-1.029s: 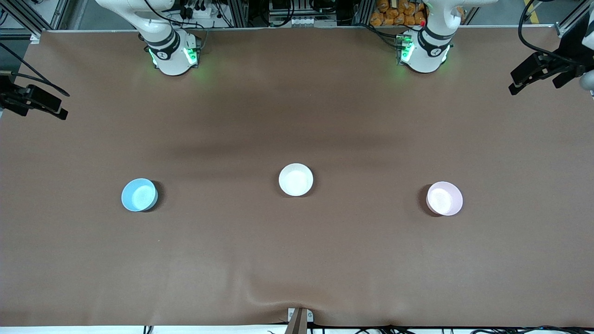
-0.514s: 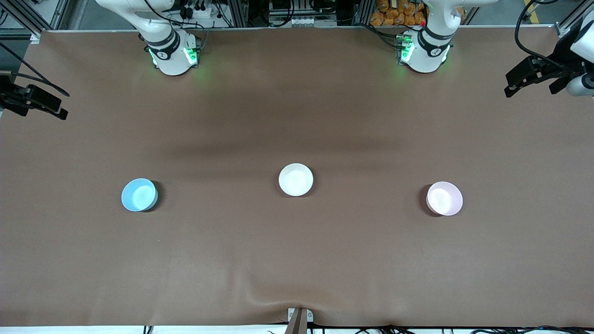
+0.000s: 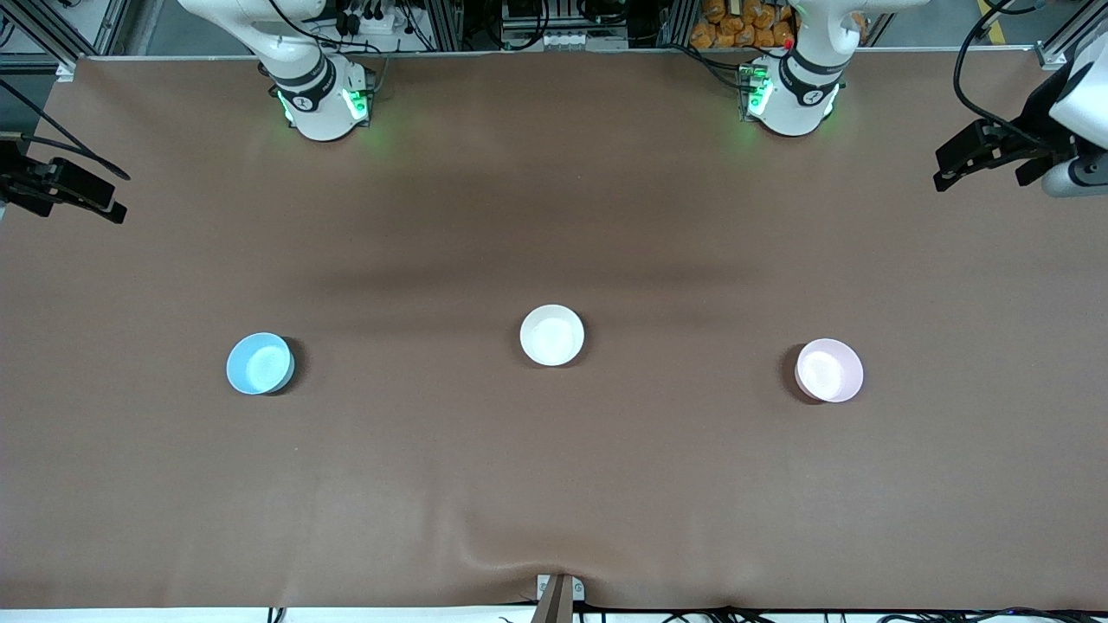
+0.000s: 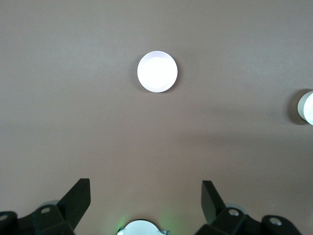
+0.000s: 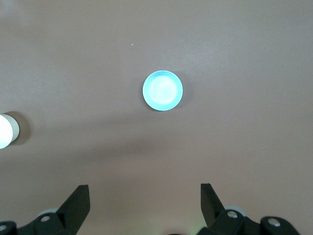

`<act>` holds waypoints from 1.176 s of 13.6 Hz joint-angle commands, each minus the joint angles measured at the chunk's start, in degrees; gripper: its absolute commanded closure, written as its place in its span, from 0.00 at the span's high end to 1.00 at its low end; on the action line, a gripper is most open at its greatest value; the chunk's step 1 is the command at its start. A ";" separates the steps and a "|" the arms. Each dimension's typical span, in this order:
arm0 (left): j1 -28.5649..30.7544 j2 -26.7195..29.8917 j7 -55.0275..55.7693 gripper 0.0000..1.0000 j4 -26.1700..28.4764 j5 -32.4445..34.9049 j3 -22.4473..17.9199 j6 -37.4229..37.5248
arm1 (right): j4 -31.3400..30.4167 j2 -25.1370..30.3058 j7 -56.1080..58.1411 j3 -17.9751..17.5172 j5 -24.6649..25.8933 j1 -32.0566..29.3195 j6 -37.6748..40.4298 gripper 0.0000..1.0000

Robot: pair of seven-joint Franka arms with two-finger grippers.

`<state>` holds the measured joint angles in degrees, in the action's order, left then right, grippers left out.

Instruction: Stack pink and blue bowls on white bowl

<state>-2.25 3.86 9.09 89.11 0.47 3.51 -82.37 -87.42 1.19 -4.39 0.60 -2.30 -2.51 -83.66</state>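
Three bowls stand apart in a rough row across the brown table. The white bowl (image 3: 552,335) is in the middle, also showing at the rim of both wrist views (image 4: 307,107) (image 5: 7,130). The blue bowl (image 3: 259,363) (image 5: 163,91) stands toward the right arm's end, the pink bowl (image 3: 829,370) (image 4: 157,71) toward the left arm's end. My left gripper (image 4: 145,196) (image 3: 959,163) hangs open and empty high over the table's edge at its own end. My right gripper (image 5: 145,196) (image 3: 95,197) hangs open and empty over the edge at its end.
The two arm bases (image 3: 322,99) (image 3: 789,95) stand with green lights along the table's edge farthest from the front camera. A small clamp (image 3: 558,593) sits at the nearest edge, where the brown cover (image 3: 554,484) puckers slightly.
The left arm's hand has drifted a little inward over the table's edge. The right arm and all three bowls have not moved.
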 commanded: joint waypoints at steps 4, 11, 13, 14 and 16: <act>0.58 -0.61 -0.83 1.00 3.51 1.11 0.36 -4.01 | 0.67 -0.13 0.70 -0.34 -0.34 -0.66 0.61 1.00; 0.76 -1.22 -0.83 1.00 17.13 1.11 0.36 -21.84 | 0.67 -0.13 0.70 -0.34 -0.34 -0.74 0.69 1.00; 0.76 -2.88 -0.83 1.00 18.99 1.11 0.36 -25.28 | 0.67 -0.13 0.61 -0.34 -0.34 -1.01 1.04 1.00; 0.76 -3.85 -0.83 1.00 19.61 1.11 0.36 -26.78 | 0.67 -0.22 0.61 -0.34 -0.34 -1.18 1.31 1.00; 0.84 -5.61 -0.83 1.00 21.80 1.11 0.18 -31.69 | 0.67 -0.22 0.61 -0.34 -0.34 -1.36 1.57 1.00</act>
<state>-2.00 -0.74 9.08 108.80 0.47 3.43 -109.80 -87.44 1.18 -4.38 0.68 -2.30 -2.73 -83.09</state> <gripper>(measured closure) 0.000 0.000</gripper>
